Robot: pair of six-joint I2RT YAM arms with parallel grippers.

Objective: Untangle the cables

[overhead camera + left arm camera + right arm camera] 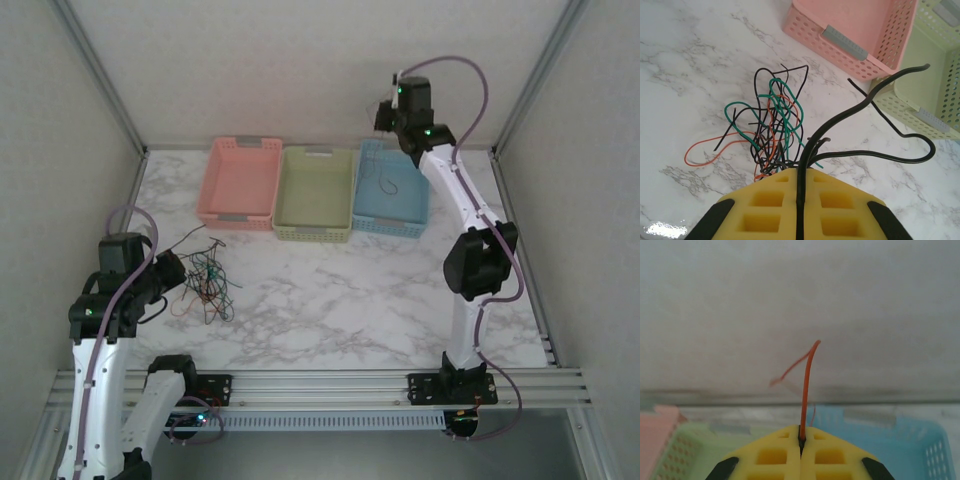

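I note the left gripper (800,172) clamped on a black cable (865,102), tangle (772,125) just ahead. The right gripper (801,432) pinches an orange cable (805,390)

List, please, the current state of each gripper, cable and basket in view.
left gripper: shut on black cable.
right gripper: shut on orange cable.
tangle: knotted, lying on the table.
pink basket: empty.
green basket: empty.
blue basket: empty.
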